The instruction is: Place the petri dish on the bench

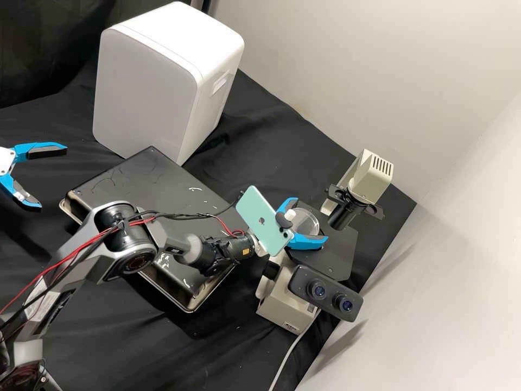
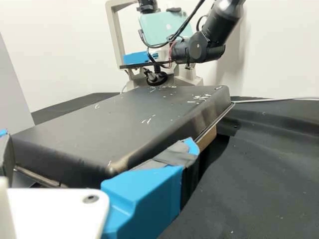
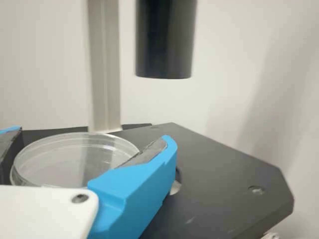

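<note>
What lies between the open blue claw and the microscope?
A dark scratched tray lying on the black bench; the high view shows it, and the left wrist view looks across it.

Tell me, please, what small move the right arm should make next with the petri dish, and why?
Probably a short straight lift, if the grip proves firm. The right gripper sits around the petri dish, which rests on the microscope stage beneath a dark tube; rising first should clear the stage before carrying it toward the bench.

Black-draped bench [image 1: 271, 136] with white box [image 1: 163, 76], dark tray [image 1: 163, 187] and microscope [image 1: 282, 304].
</note>
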